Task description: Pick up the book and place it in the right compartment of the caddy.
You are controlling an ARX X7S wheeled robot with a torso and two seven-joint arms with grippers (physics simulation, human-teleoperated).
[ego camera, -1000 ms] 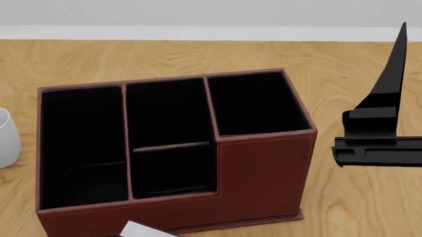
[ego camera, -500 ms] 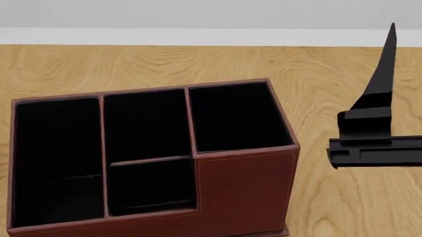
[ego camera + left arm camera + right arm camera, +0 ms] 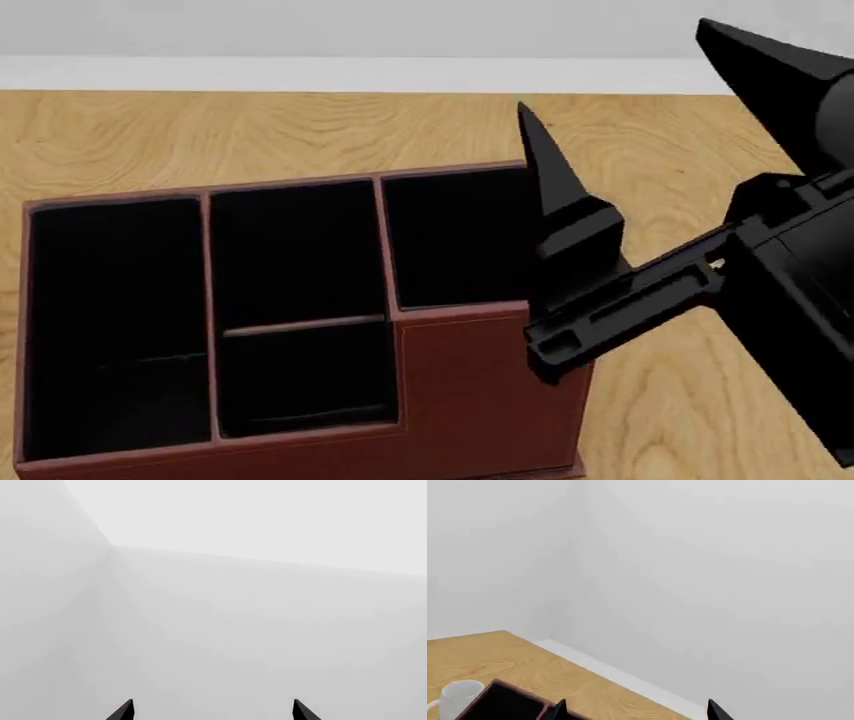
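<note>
The caddy (image 3: 494,390) sits on the wooden table (image 3: 267,130); it is reddish-brown outside and black inside; its right compartment (image 3: 461,240) is the tall one at the back right; nothing can be seen inside it. The book cannot be seen in any view. The right gripper (image 3: 681,130) hangs above the caddy's right end; its two black fingers stand wide apart with nothing between them. The left gripper (image 3: 212,711) points at a bare grey wall; its tips are spread apart and hold nothing. A white mug (image 3: 457,695) stands just beside the caddy.
</note>
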